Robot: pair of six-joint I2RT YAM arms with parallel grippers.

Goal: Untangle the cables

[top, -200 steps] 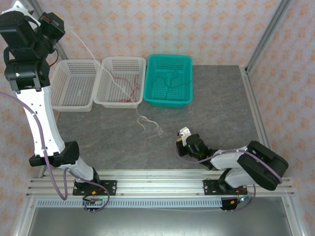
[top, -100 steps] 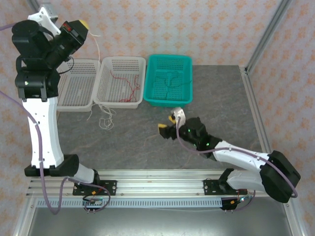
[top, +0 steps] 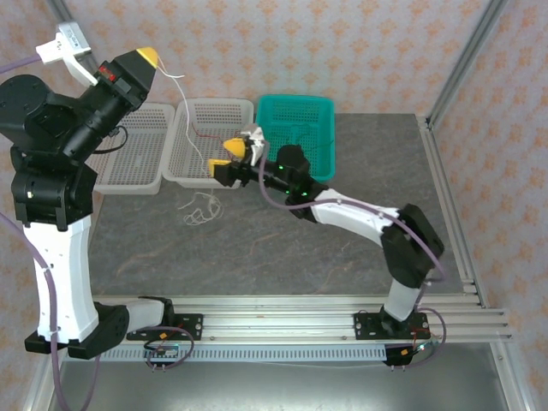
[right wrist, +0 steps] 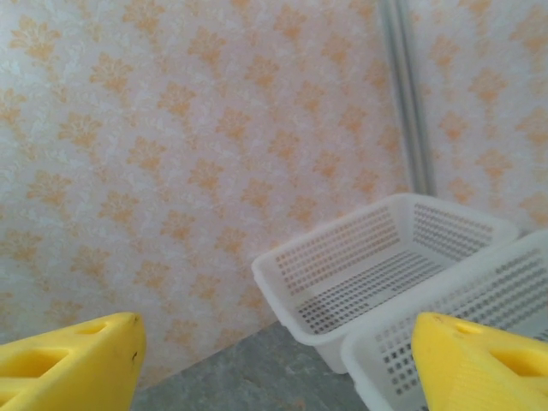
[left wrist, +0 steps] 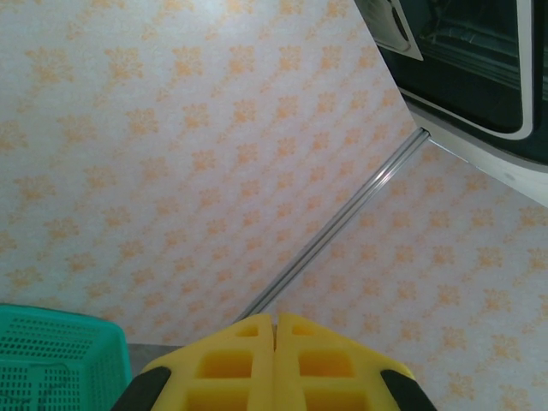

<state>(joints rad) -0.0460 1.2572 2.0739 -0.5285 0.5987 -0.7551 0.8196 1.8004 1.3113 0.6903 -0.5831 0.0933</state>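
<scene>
A white cable (top: 178,96) runs down from my raised left gripper (top: 148,56), which is shut on it, to a loose white heap (top: 201,210) on the table in front of the baskets. In the left wrist view the yellow fingers (left wrist: 231,364) are pressed together around the left gripper (left wrist: 275,319), and the cable is hidden there. A red cable (top: 202,131) lies in the middle white basket (top: 214,109). My right gripper (top: 229,158) hovers open over that basket's near right corner with nothing between its fingers (right wrist: 81,360).
An empty white basket (top: 137,158) stands left of the middle one, and a teal basket (top: 300,111) stands to the right, partly behind my right arm. The right wrist view faces both white baskets (right wrist: 360,257) and the patterned wall. Metal frame posts rise at the corners.
My right arm has swung from near its base out to the middle basket, and its jaws have opened. My left arm has turned, dragging the white heap leftwards across the table.
</scene>
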